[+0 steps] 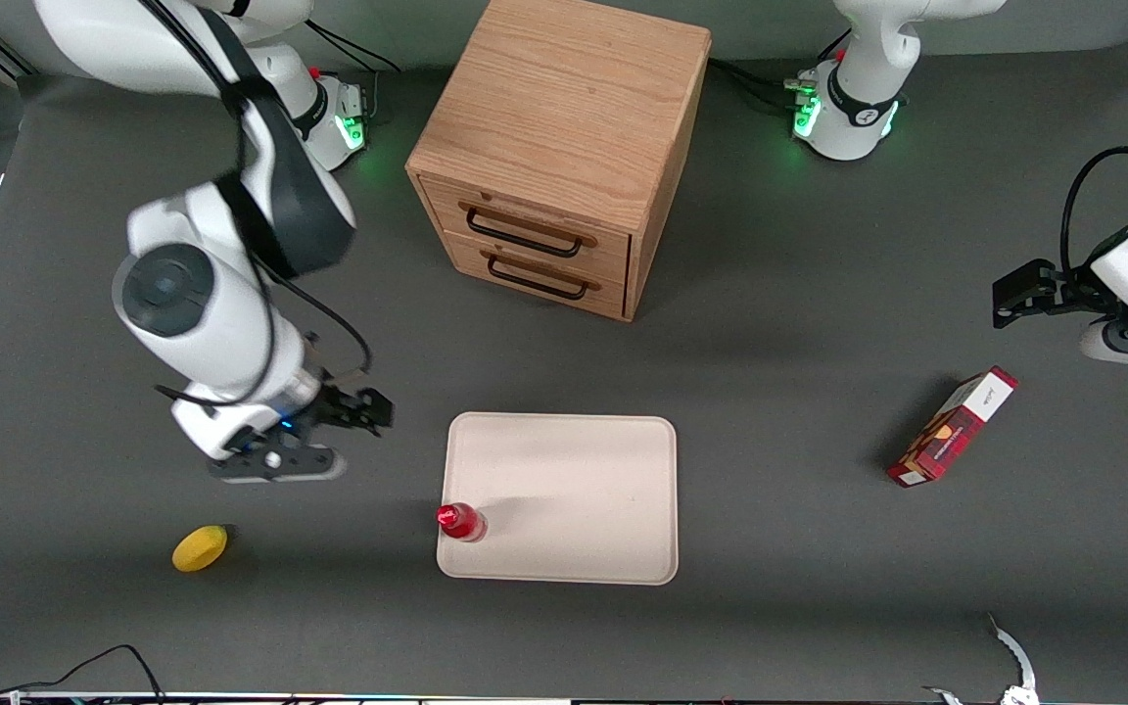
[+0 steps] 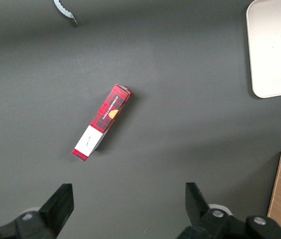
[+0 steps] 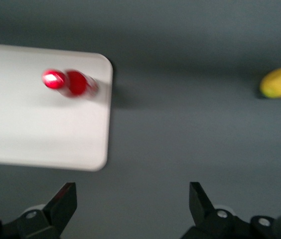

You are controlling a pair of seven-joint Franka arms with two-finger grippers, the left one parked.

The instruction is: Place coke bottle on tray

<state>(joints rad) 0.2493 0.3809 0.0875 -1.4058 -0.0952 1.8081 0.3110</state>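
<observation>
The small red coke bottle (image 1: 460, 521) stands upright on the cream-beige tray (image 1: 574, 490), at the tray's corner nearest the front camera toward the working arm's end. In the right wrist view the bottle (image 3: 70, 82) stands near the tray's rounded corner (image 3: 41, 129). My right gripper (image 1: 282, 460) is open and empty, hanging above the bare grey table beside the tray, apart from the bottle. In the right wrist view its fingers (image 3: 63, 201) stand wide apart with only table between them.
A yellow lemon (image 1: 200, 547) lies nearer the front camera than my gripper. A wooden two-drawer cabinet (image 1: 564, 147) stands farther from the camera than the tray. A red carton box (image 1: 952, 427) lies toward the parked arm's end.
</observation>
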